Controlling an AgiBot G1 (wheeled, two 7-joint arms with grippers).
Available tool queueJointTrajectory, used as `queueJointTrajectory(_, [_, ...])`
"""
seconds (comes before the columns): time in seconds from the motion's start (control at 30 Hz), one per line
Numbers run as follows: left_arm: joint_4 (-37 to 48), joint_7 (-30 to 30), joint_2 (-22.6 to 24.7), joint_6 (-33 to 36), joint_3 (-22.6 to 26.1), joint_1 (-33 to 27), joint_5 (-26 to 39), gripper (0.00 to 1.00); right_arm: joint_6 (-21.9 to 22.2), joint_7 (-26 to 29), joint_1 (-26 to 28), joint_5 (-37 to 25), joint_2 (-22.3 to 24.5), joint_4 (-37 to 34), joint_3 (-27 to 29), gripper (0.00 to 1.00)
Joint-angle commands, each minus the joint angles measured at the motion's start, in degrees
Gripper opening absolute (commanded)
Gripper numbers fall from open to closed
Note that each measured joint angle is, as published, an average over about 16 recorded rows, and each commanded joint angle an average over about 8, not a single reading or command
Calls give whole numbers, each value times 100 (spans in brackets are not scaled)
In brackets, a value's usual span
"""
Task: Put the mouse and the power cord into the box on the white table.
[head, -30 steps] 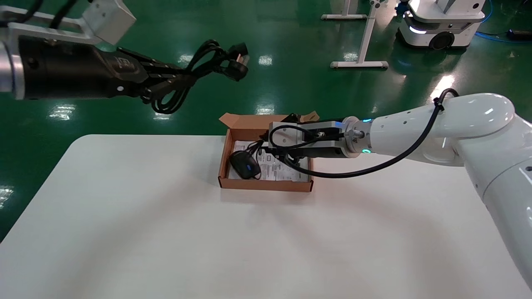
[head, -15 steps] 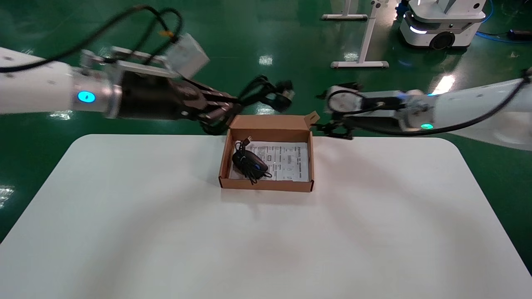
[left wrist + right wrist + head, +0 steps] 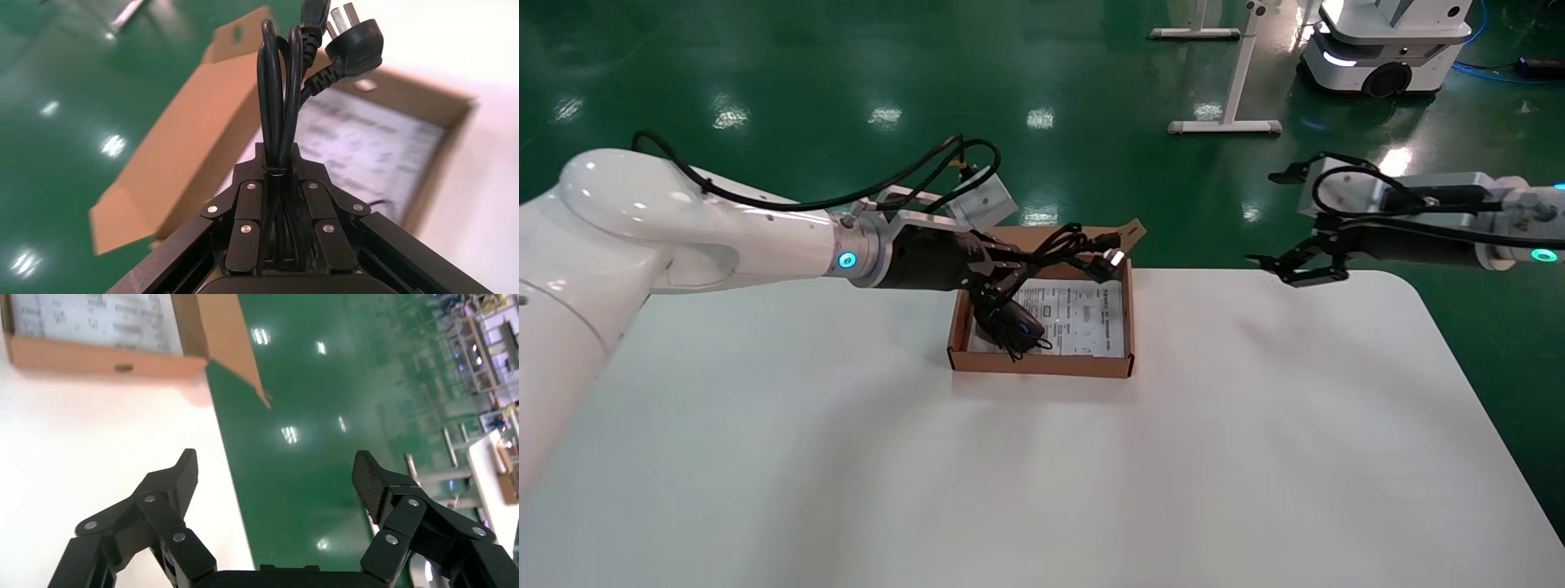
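Observation:
The brown cardboard box (image 3: 1042, 365) sits open at the far middle of the white table (image 3: 1009, 474), a printed sheet on its bottom. The black mouse (image 3: 1011, 325) lies inside at the box's left end with its thin cable bunched on it. My left gripper (image 3: 1008, 273) hovers just above that end, shut on the coiled black power cord (image 3: 1075, 249). In the left wrist view the cord (image 3: 278, 104) runs out between the closed fingers (image 3: 278, 160), its plug (image 3: 355, 46) over the sheet. My right gripper (image 3: 1294, 265) is open and empty at the table's far right edge, apart from the box (image 3: 92, 358).
Green floor lies beyond the table's far edge. A white stand's feet (image 3: 1226, 126) and another robot's base (image 3: 1385, 49) stand far back on the right. The box's lid flap (image 3: 1128, 233) sticks up at the back right corner.
My left arm has swung down and rightward, bringing the cord from high above the floor to just over the box. My right gripper has drawn back to the right, leaving the mouse in the box.

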Motion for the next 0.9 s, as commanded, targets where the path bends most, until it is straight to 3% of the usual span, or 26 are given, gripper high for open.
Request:
queueJointTrajectory(0.03, [296, 208, 152, -201, -2, -28, 25, 76, -65, -15, 13, 4, 101, -37, 4, 100])
queueJointTrajectory(0.1, [405, 280, 207, -277, -7, -32, 24, 99, -104, -15, 18, 44, 154, -57, 30, 100])
queueJointTrajectory(0.5, [251, 258, 94, -203, -89, 49, -80, 100, -156, 107, -87, 147, 202, 105, 93, 100])
queueJointTrajectory(0.9, [-838, 129, -677, 404, -685, 740, -835, 100, -506, 1102, -870, 789, 639, 1434, 526, 100])
